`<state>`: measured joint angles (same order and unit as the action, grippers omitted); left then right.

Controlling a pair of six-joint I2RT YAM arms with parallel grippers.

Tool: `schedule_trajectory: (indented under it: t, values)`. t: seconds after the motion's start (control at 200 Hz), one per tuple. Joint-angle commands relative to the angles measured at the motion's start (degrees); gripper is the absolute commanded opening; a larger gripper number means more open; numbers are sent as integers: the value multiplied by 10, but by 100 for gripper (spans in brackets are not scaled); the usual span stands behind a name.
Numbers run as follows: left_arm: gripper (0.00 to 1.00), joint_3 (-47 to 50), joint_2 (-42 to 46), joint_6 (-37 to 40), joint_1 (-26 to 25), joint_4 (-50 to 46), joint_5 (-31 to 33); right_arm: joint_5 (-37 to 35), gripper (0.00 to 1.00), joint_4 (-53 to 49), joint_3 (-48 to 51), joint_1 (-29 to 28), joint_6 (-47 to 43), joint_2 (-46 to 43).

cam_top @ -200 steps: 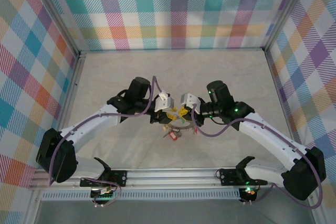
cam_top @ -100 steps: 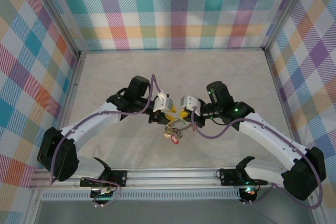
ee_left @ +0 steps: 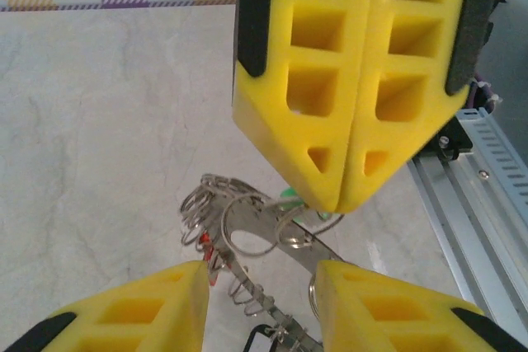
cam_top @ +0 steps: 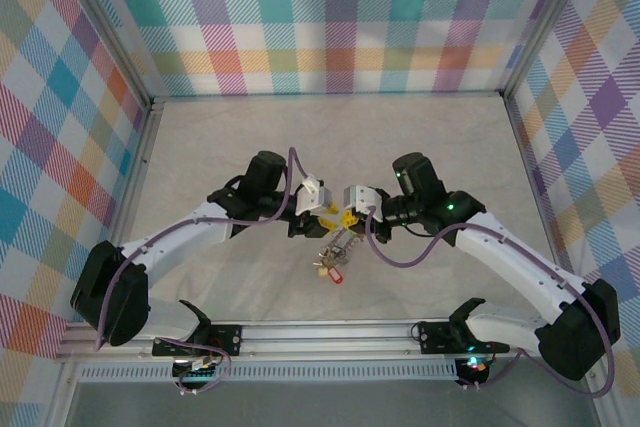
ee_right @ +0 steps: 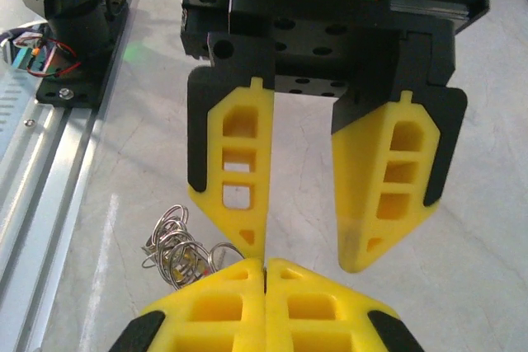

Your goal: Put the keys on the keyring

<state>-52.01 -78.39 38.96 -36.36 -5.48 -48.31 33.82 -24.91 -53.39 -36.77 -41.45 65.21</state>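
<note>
The keys [cam_top: 330, 259] are a tangled bunch of small silvery rings with a red tag [cam_top: 335, 273], just in front of both grippers. My left gripper [cam_top: 322, 215] is open. In the left wrist view its fingertips [ee_left: 262, 268] stand apart, with a silvery band of the keyring [ee_left: 325, 248] and its threaded rings running between them. My right gripper [cam_top: 346, 217] is shut. Its tip [ee_left: 338, 204] meets a small ring beside a green tag [ee_left: 289, 199]; any pinch there is hidden. From the right wrist, the keys [ee_right: 175, 245] lie left of my shut fingers [ee_right: 265, 263], facing the open left gripper [ee_right: 307, 255].
The pale marble-patterned table [cam_top: 420, 137] is walled by plaid panels on three sides. An aluminium rail [cam_top: 330, 332] with both arm bases runs along the near edge, and shows at the right of the left wrist view [ee_left: 470, 171].
The bunch of keys has dropped a little toward the near edge and hangs out longer below the grippers. Both grippers have shifted only slightly, and their jaws stand as before.
</note>
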Motion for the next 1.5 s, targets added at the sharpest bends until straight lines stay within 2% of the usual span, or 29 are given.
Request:
schedule_trajectory:
  t: [0.0,0.195,0.495,0.585,0.69,0.78,0.865,1.11,1.495]
  values:
    - [39,15,12,-12,-6,46,8,52,0,29,-21,0,-24,1]
    - [36,-15,-4,29,-6,-10,-25,63,0,29,-22,0,-56,3]
    - [32,-23,-5,39,-8,-25,-53,59,0,25,-34,0,-64,17]
    - [27,-28,-7,48,-9,-39,-52,60,0,26,-34,1,-64,17]
    - [13,-34,-11,56,-9,-53,-53,63,0,27,-34,0,-62,18]
    - [11,-39,-13,60,-9,-60,-52,60,0,28,-33,0,-60,17]
    - [0,-40,-14,61,-9,-63,-48,58,0,29,-31,0,-59,14]
    - [0,-33,-5,55,-6,-59,-30,25,0,26,-16,0,-64,-5]
    - [0,-33,26,-27,25,-25,-29,9,0,9,19,0,-66,-35]
